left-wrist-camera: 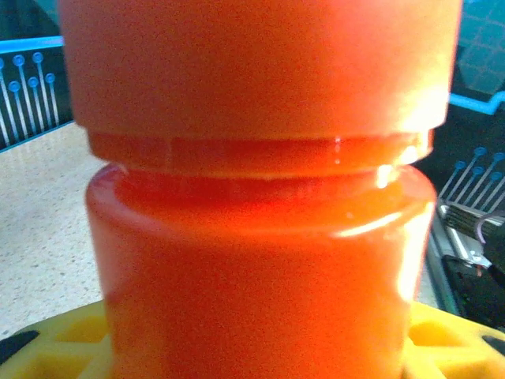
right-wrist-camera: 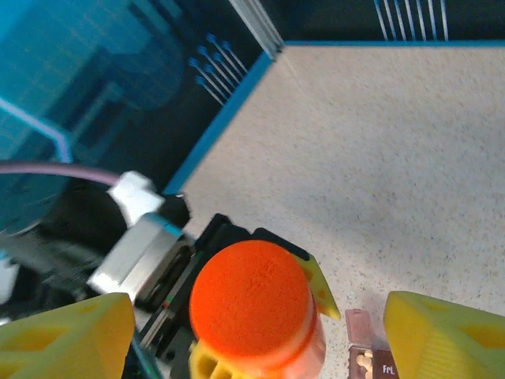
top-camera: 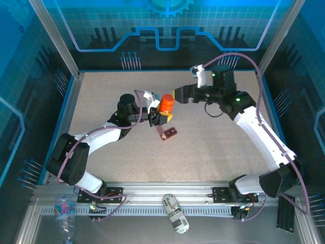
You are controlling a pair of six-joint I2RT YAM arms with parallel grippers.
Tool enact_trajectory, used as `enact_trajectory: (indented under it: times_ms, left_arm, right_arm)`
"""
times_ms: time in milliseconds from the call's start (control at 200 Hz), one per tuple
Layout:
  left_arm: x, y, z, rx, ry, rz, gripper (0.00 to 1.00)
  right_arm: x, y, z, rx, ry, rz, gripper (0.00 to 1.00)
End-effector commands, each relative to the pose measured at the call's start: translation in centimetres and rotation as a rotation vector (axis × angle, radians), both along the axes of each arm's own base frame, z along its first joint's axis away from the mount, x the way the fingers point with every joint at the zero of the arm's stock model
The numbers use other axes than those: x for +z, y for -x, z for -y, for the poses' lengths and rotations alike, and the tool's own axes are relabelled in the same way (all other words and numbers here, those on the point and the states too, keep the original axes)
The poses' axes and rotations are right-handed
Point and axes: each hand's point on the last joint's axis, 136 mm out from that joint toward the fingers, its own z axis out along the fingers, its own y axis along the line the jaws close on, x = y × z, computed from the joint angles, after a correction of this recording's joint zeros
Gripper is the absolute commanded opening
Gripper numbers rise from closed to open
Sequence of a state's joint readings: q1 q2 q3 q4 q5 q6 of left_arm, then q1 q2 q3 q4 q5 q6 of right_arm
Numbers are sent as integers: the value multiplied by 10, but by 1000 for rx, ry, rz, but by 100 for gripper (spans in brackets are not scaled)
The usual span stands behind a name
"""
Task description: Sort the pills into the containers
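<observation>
Tray: the dark red-brown tray (top-camera: 168, 133) lies flat near the middle of the tabletop (top-camera: 218, 147), on the near-edge side of the bottle and below it, handy for tipping into. A few pale pills (right-wrist-camera: 364, 361) show in it; which compartment, I cannot tell.
Orange bottle: the orange bottle (top-camera: 166, 104) is held upright above the tabletop, just beyond the tray, its cap (right-wrist-camera: 251, 298) on, so the pills inside are likely not yet reachable.
Left claw: the left claw (top-camera: 155, 116) clamps the bottle's body between 2 yellow fingers (left-wrist-camera: 55, 335), probably to brace it against twisting.
Right claw: the right claw (top-camera: 179, 94) reaches in from the right side with its jaws wide, 1 finger on each side of the cap and touching neither side, holding nothing.
Step in hand: uncapping, by my reading; next it needs to close squarely on the cap.
</observation>
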State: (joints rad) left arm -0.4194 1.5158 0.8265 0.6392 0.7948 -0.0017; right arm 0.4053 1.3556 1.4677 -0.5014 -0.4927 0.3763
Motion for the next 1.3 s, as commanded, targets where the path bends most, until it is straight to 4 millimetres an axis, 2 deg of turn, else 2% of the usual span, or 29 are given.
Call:
enact_trajectory:
  times_ms: [0, 225, 540, 700, 836, 986, 1056, 1171, 1296]
  left_arm:
    - [29, 18, 5, -154, 50, 67, 0]
    - [33, 33, 10, -289, 45, -2, 0]
    - [34, 36, 10, -306, 47, -15, 0]
    - [33, 36, 9, -306, 46, -19, 0]
    - [34, 37, 9, -305, 46, -14, 0]
    - [38, 31, 9, -263, 47, 9, 0]
    - [41, 21, 9, -193, 44, 29, 0]
    - [42, 3, 11, -10, 13, 113, 0]
    - [42, 0, 20, 85, -6, 190, 0]
  right_arm:
    - [7, 30, -5, 226, 17, 19, 85]
    - [-5, 31, -17, 312, 168, 6, 88]
    - [-25, 33, -40, 373, 293, -13, 86]
    - [-29, 30, -42, 367, 294, -23, 74]
    - [-32, 27, -42, 344, 294, -41, 50]
    - [-51, 17, -39, 224, 307, -108, 31]
    - [-66, 9, -37, 93, 338, -139, 29]
    - [-87, 1, -42, -82, 324, -166, 31]
    - [-101, -10, -52, -181, 231, -197, 33]
